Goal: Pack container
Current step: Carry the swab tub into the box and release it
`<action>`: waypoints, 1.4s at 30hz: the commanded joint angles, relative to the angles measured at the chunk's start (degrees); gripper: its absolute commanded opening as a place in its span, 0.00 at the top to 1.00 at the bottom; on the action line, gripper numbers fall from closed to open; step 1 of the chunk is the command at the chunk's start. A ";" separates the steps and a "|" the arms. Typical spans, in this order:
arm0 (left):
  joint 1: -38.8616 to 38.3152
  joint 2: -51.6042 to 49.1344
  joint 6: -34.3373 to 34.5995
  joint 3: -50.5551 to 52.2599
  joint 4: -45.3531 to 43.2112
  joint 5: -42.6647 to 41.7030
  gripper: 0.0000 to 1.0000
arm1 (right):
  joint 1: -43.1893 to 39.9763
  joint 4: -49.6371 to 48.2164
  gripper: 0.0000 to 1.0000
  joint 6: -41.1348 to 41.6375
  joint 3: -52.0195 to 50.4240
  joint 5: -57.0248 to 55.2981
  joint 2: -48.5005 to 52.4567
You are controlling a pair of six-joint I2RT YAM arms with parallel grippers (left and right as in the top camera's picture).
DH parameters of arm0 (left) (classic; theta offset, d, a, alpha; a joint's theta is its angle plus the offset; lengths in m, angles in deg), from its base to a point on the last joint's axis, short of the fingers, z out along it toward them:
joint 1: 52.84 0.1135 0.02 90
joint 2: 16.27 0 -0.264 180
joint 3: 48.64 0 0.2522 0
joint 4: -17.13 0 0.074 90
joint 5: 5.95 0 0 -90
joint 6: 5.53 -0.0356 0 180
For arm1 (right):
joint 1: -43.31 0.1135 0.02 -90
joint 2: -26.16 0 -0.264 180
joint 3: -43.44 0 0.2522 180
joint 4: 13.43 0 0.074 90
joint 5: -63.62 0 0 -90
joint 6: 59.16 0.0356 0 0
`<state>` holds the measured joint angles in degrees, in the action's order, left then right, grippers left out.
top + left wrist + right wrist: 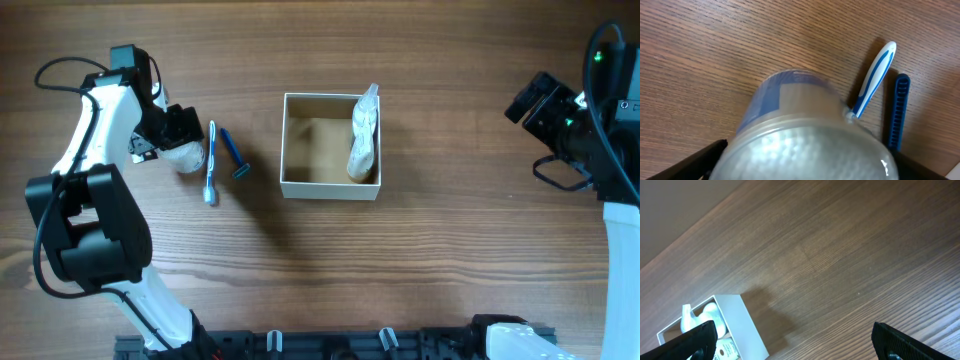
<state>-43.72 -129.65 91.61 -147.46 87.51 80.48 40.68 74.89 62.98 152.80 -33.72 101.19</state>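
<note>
Two black fingers (705,157) of the left gripper (810,152) flank a white round jar (805,130), one on each side; cannot tell whether they pinch it. Just past the jar lies a white-and-blue toothbrush (874,75), with a blue razor (898,110) beside it. Further along the wooden table (450,250), the container (330,188) sits mid-table, apart from those toiletries. A white wrapped item (362,140) leans against its wall toward the right arm. Farthest out is the right gripper (793,330), fingers spread wide, nothing between them.
</note>
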 commanded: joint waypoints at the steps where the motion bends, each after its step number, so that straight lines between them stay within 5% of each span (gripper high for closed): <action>1: 0.00 0.94 -0.94 -1.03 0.76 -0.68 0.12 | -0.24 -0.15 0.00 0.87 0.44 -0.33 0.63; 12: -4.79 13.60 -0.90 -7.32 6.23 -4.52 0.21 | -0.24 -0.15 0.00 0.90 0.44 -0.33 0.63; 22: -25.11 23.61 -0.50 -7.43 0.59 -7.26 0.24 | -0.24 -0.15 0.00 0.90 0.44 -0.33 0.63; 31: -37.44 15.08 2.12 -7.41 -4.61 1.11 0.23 | -0.24 -0.15 0.00 0.87 0.44 -0.33 0.63; 42: -38.27 -0.33 4.02 -7.41 -9.20 -2.03 0.21 | -0.24 -0.15 0.00 0.90 0.44 -0.33 0.63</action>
<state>-81.84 -127.43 94.45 -154.25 79.97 80.52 40.68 74.87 62.98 152.80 -33.72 101.19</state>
